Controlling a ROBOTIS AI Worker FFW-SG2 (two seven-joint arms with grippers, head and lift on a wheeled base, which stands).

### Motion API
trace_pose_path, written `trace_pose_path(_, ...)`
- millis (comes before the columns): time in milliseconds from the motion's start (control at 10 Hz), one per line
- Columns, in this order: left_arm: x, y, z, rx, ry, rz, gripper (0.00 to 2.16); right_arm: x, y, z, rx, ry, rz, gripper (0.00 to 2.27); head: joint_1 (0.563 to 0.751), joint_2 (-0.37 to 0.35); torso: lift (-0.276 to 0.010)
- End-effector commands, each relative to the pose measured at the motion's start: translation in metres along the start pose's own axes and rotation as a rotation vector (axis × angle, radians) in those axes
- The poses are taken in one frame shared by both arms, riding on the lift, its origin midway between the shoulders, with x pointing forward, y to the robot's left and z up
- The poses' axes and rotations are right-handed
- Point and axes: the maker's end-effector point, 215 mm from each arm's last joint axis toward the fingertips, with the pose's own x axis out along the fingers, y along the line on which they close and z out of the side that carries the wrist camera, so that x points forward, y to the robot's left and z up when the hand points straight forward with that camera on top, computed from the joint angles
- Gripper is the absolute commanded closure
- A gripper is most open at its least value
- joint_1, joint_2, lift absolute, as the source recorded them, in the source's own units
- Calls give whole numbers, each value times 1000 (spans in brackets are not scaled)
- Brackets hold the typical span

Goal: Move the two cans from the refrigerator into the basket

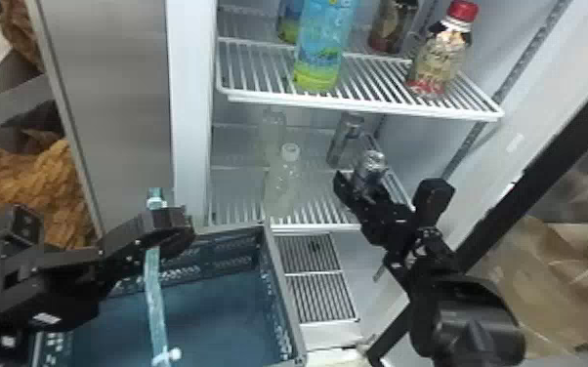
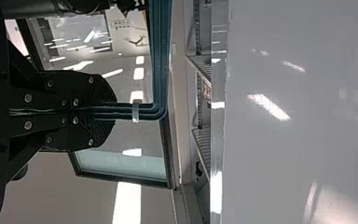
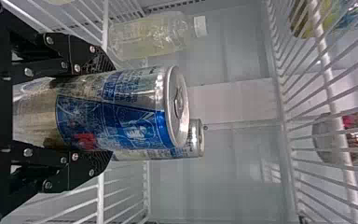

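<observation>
My right gripper (image 1: 362, 185) is inside the refrigerator with its fingers against both sides of the front can (image 1: 372, 163). In the right wrist view that silver-and-blue can (image 3: 121, 112) lies between the fingers of the right gripper (image 3: 98, 112), its lid beyond the tips. The second can (image 1: 344, 141) stands farther back on the same shelf; in the right wrist view this can (image 3: 196, 140) is partly hidden behind the first. My left gripper (image 1: 167, 229) is shut on the handle of the blue basket (image 1: 285, 297). In the left wrist view the left gripper (image 2: 107, 112) pinches the handle (image 2: 144, 112).
Two pale bottles (image 1: 281, 190) stand left of the cans. Above is a wire shelf (image 1: 381, 105) with several bottles, its front edge over the right gripper's level. The refrigerator's side wall (image 1: 454, 141) is close on the right. The basket is below the lower shelf, at the left.
</observation>
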Motion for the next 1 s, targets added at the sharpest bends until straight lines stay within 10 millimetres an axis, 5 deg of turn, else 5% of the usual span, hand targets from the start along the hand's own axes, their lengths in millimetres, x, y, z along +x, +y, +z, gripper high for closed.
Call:
trace_pose_path(0,0,0,0,0,0,-1,1199,-17,2,7,-12,11,-12,1274,695,-279,-218)
trace_pose_path(400,-1,2,-2,-5,0,1,1199,-75,3,26,-34,41,-66,1274,695,-306,-218)
trace_pose_path(900,-2,2,-1,-5,-5,1,1199,-119,41,48,8,67,-25,1274,695,-312,-218)
